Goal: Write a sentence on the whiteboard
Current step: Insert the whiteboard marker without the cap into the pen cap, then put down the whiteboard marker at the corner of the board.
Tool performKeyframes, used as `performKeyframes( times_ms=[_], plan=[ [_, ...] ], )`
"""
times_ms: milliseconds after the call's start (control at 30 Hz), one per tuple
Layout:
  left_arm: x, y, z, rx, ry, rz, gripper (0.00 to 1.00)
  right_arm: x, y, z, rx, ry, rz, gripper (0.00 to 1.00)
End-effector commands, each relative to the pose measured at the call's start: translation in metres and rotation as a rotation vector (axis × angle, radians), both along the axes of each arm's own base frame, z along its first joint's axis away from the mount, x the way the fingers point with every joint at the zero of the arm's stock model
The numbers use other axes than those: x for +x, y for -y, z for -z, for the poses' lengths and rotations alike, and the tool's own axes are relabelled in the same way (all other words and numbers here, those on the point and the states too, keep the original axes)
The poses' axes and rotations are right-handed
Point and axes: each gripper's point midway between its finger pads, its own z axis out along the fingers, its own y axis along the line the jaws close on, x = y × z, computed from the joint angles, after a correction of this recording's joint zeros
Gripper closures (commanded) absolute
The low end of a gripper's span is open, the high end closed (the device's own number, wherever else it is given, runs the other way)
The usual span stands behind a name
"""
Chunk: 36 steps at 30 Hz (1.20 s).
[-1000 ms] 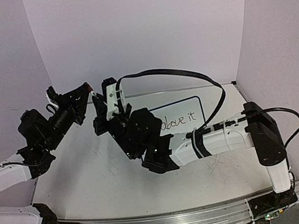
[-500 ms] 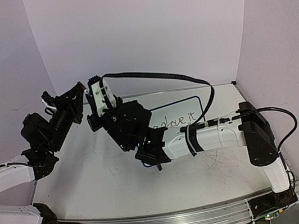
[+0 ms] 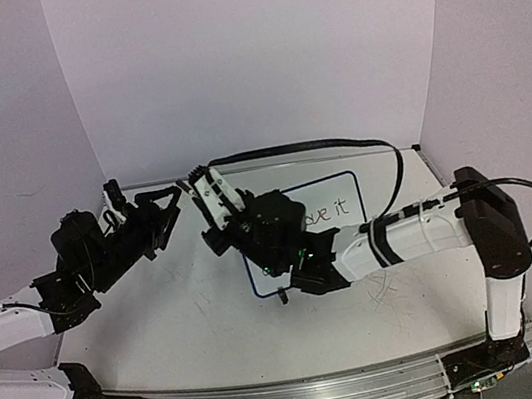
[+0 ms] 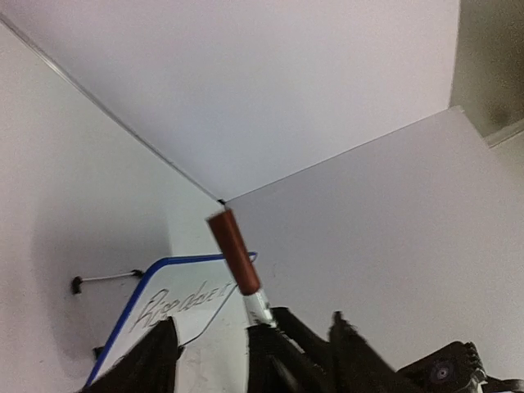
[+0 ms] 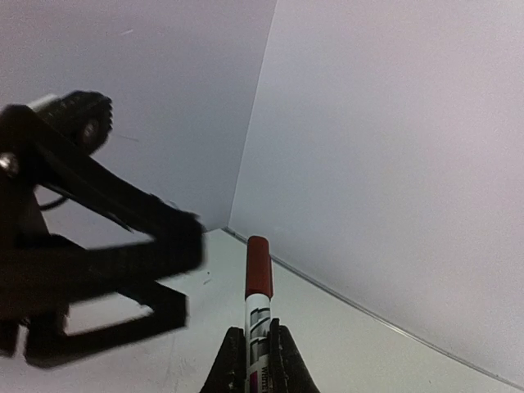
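Observation:
The whiteboard (image 3: 340, 188) stands at the back right of the table, its left half hidden behind my right arm. Only the end of the sentence (image 3: 334, 210) shows there. In the left wrist view the whiteboard (image 4: 172, 282) appears lower left, with the first words of the sentence (image 4: 184, 301) visible. My right gripper (image 5: 256, 332) is shut on a white marker (image 5: 259, 315) whose red cap (image 5: 259, 266) points away. My left gripper (image 3: 175, 214) is open; the red cap (image 4: 233, 250) rises between its fingers (image 4: 143, 360), untouched. The right gripper (image 3: 195, 182) faces it closely.
The board's wire stand (image 4: 102, 278) pokes out behind it. The right arm's black cable (image 3: 318, 146) arcs over the board. White walls close in the table at back and both sides. An aluminium rail (image 3: 297, 397) runs along the near edge.
My left gripper has opened off the marker's cap and dropped lower. The right arm has swung down and right with the marker, covering more of the board.

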Motion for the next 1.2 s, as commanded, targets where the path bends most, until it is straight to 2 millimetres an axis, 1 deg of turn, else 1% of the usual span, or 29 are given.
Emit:
performKeyframes(
  times_ms=[0,67,100,167,200,233,300,400,500,533,567,600,667,733,800,867,933,1067,1167],
  plan=[
    [-0.003,-0.027,-0.013,0.211,0.006,-0.070,0.30,-0.033,0.045,-0.027,0.097,-0.064,-0.144,1.00],
    [-0.002,-0.038,-0.013,0.280,-0.008,-0.108,0.28,-0.052,0.061,-0.010,0.054,-0.113,-0.220,1.00],
    [-0.003,-0.043,-0.016,0.298,-0.001,-0.122,0.27,-0.063,0.072,-0.010,0.041,-0.147,-0.255,1.00],
    [-0.003,-0.050,-0.020,0.317,0.018,-0.147,0.26,-0.081,0.092,0.005,0.009,-0.212,-0.317,1.00],
    [-0.003,-0.053,-0.023,0.328,0.028,-0.161,0.25,-0.088,0.109,-0.001,0.023,-0.227,-0.328,1.00],
    [-0.002,-0.054,-0.024,0.337,0.033,-0.172,0.25,-0.093,0.123,-0.002,0.028,-0.245,-0.326,1.00],
    [0.001,-0.054,-0.027,0.356,0.043,-0.181,0.24,-0.094,0.160,-0.013,0.061,-0.258,-0.265,1.00],
    [0.008,-0.046,-0.025,0.398,0.048,-0.166,0.24,-0.077,0.231,-0.027,0.148,-0.266,-0.038,1.00],
    [0.015,-0.037,-0.023,0.427,0.045,-0.151,0.24,-0.048,0.293,-0.027,0.209,-0.283,0.129,1.00],
    [0.017,-0.033,-0.023,0.434,0.048,-0.142,0.24,-0.038,0.309,-0.025,0.213,-0.295,0.186,1.00],
    [0.019,-0.029,-0.024,0.438,0.050,-0.132,0.24,-0.030,0.320,-0.023,0.206,-0.303,0.221,1.00],
    [0.020,-0.025,-0.024,0.442,0.051,-0.118,0.24,-0.019,0.333,-0.020,0.208,-0.311,0.281,1.00],
    [0.021,-0.018,-0.024,0.444,0.053,-0.092,0.24,0.000,0.354,-0.013,0.210,-0.328,0.381,1.00],
    [0.022,-0.011,-0.021,0.444,0.047,-0.068,0.24,0.027,0.378,0.006,0.213,-0.378,0.503,1.00],
    [0.022,-0.008,-0.018,0.438,0.041,-0.051,0.24,0.051,0.395,0.035,0.222,-0.466,0.561,1.00],
    [0.020,-0.006,-0.015,0.432,0.037,-0.040,0.24,0.068,0.403,0.064,0.257,-0.545,0.557,1.00],
    [0.019,-0.007,-0.015,0.424,0.036,-0.036,0.24,0.075,0.404,0.085,0.297,-0.586,0.529,1.00],
    [0.015,-0.008,-0.014,0.415,0.038,-0.026,0.24,0.079,0.408,0.118,0.372,-0.637,0.488,1.00],
    [0.014,-0.007,-0.011,0.417,0.033,-0.017,0.24,0.085,0.408,0.147,0.397,-0.705,0.431,1.00]
  ],
)
